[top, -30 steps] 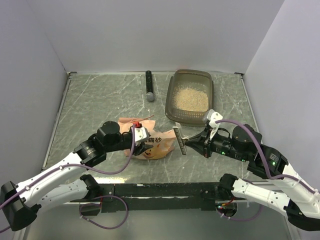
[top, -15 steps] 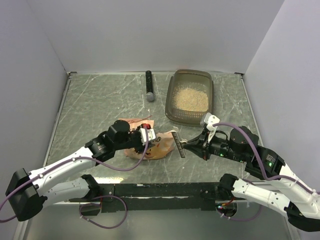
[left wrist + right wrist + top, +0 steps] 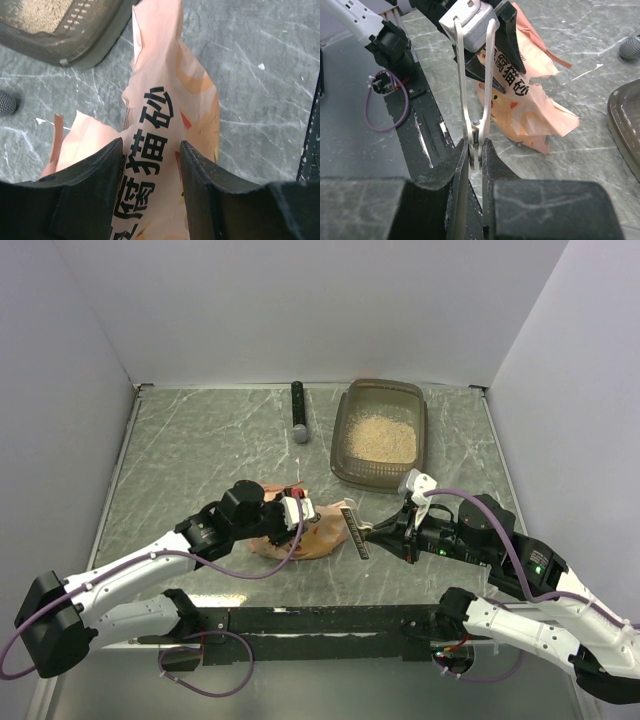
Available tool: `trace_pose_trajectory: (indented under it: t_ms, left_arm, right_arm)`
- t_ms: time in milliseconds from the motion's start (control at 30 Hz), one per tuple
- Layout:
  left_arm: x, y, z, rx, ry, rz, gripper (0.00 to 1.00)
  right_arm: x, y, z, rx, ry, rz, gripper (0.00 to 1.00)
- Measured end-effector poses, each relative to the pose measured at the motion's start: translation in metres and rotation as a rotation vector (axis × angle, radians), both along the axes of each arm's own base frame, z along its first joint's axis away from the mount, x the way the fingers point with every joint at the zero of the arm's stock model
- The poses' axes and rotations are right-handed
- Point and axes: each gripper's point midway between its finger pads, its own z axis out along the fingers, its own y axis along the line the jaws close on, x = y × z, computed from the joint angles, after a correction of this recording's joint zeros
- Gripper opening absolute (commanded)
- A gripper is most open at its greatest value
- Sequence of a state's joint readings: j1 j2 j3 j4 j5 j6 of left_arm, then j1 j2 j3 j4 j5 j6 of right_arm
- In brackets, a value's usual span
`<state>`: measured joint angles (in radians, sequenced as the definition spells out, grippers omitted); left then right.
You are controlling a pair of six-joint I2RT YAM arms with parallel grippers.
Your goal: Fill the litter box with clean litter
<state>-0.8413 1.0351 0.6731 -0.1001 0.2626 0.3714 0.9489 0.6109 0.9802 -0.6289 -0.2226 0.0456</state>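
The litter box (image 3: 341,454), a smoky grey-brown tray, stands at the back right and holds a heap of pale beige clean litter (image 3: 383,437). Its corner (image 3: 87,45) and some litter (image 3: 37,10) also show in the left wrist view. My left gripper (image 3: 297,520) (image 3: 150,150) is half open around the orange-pink pouch (image 3: 322,536) (image 3: 170,95), which lies crumpled on the table. My right gripper (image 3: 373,532) (image 3: 476,147) is shut on a long metal clip (image 3: 352,526) (image 3: 475,75). The clip's far end is next to the pouch (image 3: 535,110).
A black stick with a grey round head (image 3: 298,412) (image 3: 631,47) lies at the back centre, left of the litter box. White walls close in the marbled grey table (image 3: 180,440) on three sides. A black rail (image 3: 330,620) runs along the near edge.
My left gripper has moved down around the pouch. My right gripper has shifted slightly toward the near edge with the clip. The litter box has not moved.
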Motion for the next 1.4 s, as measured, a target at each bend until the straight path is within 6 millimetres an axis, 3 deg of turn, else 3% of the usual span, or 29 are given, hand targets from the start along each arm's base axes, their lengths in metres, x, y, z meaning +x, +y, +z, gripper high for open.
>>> trace_pose_trajectory:
  t_ms: [300,433,467,500,567,600,833,1067,1267,1400]
  left_arm:
    - [-0.01,0.015,-0.009,0.012,0.021,0.024,0.54]
    - [-0.009,0.019,-0.013,0.018,0.022,0.035,0.48]
    - [-0.009,0.02,-0.013,0.02,0.024,0.038,0.43]
    - [-0.008,0.02,-0.014,0.022,0.027,0.04,0.25]
    - [-0.008,0.021,-0.016,0.023,0.037,0.044,0.04]
    - [-0.007,0.021,-0.018,0.027,0.046,0.045,0.01]
    - [-0.009,0.022,-0.026,0.037,0.087,0.052,0.01]
    - [-0.015,0.024,-0.02,0.01,0.115,0.065,0.01]
    - [-0.021,0.024,-0.019,-0.002,0.139,0.053,0.01]
    - [-0.025,0.026,-0.016,-0.013,0.138,0.046,0.01]
  right_arm:
    - [0.001,0.001,-0.001,-0.006,0.0,0.0,0.0]
    - [0.002,0.002,-0.003,-0.012,0.005,0.0,0.0]
    - [0.002,0.002,-0.003,-0.013,0.005,0.0,0.0]
    - [0.002,0.002,-0.003,-0.013,0.005,0.0,0.0]
    - [0.002,0.002,-0.003,-0.013,0.004,0.0,0.0]
    - [0.002,0.002,-0.003,-0.014,0.004,0.0,0.0]
    - [0.011,0.005,-0.014,-0.067,0.008,-0.018,0.0]
    - [0.038,0.012,-0.026,-0.143,-0.026,-0.042,0.0]
    - [0.061,0.029,-0.022,-0.127,-0.09,0.021,0.0]
    - [0.064,0.048,-0.026,-0.125,-0.125,0.132,0.0]
